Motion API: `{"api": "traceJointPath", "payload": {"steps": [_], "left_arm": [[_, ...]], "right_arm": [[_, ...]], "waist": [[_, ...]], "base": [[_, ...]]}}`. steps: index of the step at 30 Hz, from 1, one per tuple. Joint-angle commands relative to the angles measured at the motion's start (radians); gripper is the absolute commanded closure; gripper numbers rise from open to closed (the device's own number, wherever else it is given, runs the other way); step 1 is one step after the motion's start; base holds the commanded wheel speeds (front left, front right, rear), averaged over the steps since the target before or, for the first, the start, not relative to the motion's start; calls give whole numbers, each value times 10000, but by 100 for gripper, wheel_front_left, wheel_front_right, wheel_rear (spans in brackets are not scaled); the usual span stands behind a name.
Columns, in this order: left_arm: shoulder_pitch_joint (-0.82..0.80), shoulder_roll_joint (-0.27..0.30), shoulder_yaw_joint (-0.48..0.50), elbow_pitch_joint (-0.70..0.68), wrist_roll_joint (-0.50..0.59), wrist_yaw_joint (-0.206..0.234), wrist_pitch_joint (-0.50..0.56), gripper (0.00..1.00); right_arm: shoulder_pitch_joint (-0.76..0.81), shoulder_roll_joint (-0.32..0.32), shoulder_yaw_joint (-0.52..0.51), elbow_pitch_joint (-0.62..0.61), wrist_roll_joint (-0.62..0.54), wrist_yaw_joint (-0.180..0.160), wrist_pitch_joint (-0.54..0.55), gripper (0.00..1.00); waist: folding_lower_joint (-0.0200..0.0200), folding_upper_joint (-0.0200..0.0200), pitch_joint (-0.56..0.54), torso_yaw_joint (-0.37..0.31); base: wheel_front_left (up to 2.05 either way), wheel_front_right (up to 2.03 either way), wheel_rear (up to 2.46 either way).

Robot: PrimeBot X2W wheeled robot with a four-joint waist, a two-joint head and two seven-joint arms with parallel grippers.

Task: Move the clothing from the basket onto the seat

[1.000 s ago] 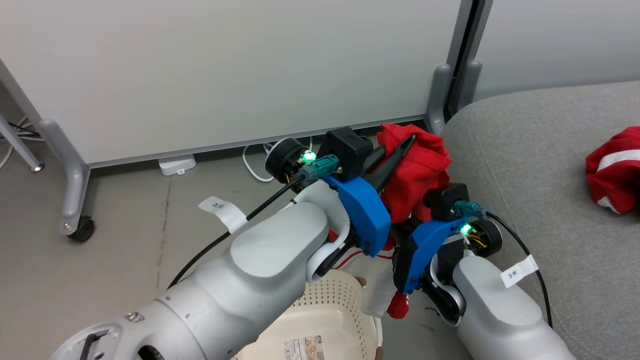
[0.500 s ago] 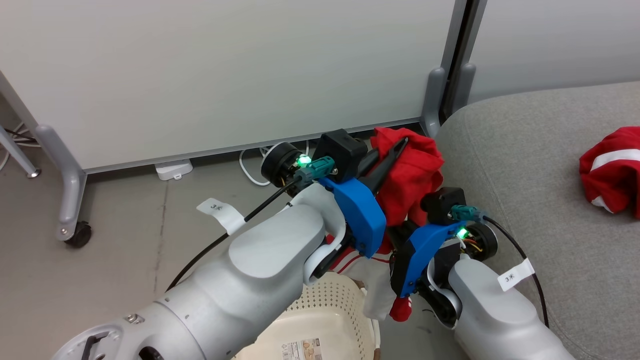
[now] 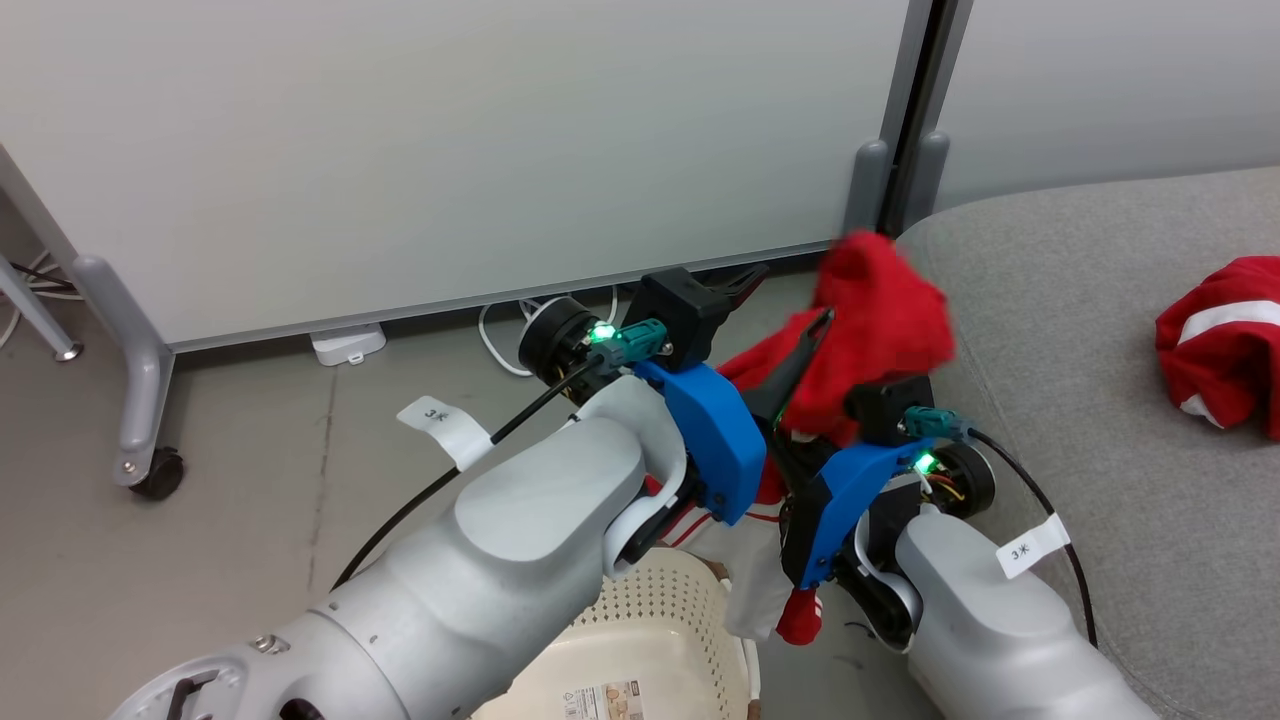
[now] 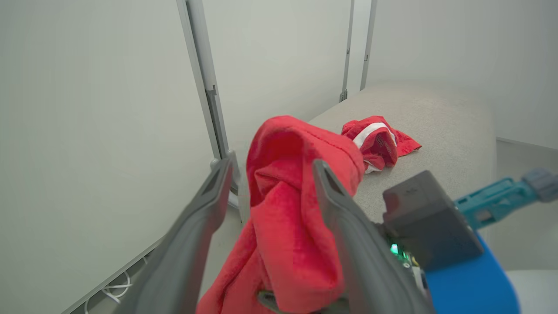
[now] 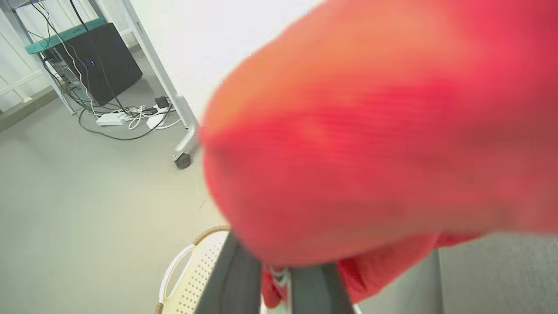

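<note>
— Red garment, and it's leaning over the edge of the seat. What changed?
— The left pincer has just sprung wide. A moment ago it was clamped on that garment; now the cloth only drapes through the gap.
— So what's holding it?
— The right pincer, narrow and gripping the fabric. I'd judge the drop onto the seat not yet begun. The other garment already lies there.
— Anything unclear?
— The right pincer's tips are buried in blurred red. The left arm covers part of the basket, so I can't tell if it's empty.
</note>
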State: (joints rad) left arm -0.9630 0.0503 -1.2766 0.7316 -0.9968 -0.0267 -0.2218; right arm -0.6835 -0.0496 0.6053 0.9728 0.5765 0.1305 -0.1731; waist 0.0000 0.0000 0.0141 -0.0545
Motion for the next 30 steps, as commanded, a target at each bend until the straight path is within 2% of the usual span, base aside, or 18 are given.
{"api": "traceJointPath", "payload": {"steps": [1, 8, 12, 20, 21, 30], "left_arm": [[115, 4, -22, 46, -56, 11, -40, 0], [273, 9, 281, 284, 11, 162, -346, 0], [574, 252, 541, 284, 322, 200, -438, 0], [2393, 1343, 2703, -1567, 2065, 659, -444, 0], [3023, 1621, 3245, -2091, 2543, 766, -445, 0], [5875, 2406, 5785, -3842, 4038, 802, -447, 0]], "right_arm": [[-181, -15, 18, 28, 63, 5, -95, 100], [-304, -15, 93, 279, 181, 5, -256, 100], [-362, -15, 40, 442, 213, 5, -371, 100], [-562, -15, -216, 629, 20, 5, -687, 100], [-577, -16, -262, 612, -59, 5, -716, 100], [-539, -89, -416, 370, -278, 5, -838, 100]], "waist": [[0, 0, 1, 3], [0, 0, 29, 35], [0, 0, 39, 85], [0, 0, 156, 150], [0, 0, 183, 108], [0, 0, 293, -107]], "base": [[0, 0, 0], [0, 0, 0], [0, 0, 0], [0, 0, 0], [0, 0, 0], [0, 0, 0]]}}
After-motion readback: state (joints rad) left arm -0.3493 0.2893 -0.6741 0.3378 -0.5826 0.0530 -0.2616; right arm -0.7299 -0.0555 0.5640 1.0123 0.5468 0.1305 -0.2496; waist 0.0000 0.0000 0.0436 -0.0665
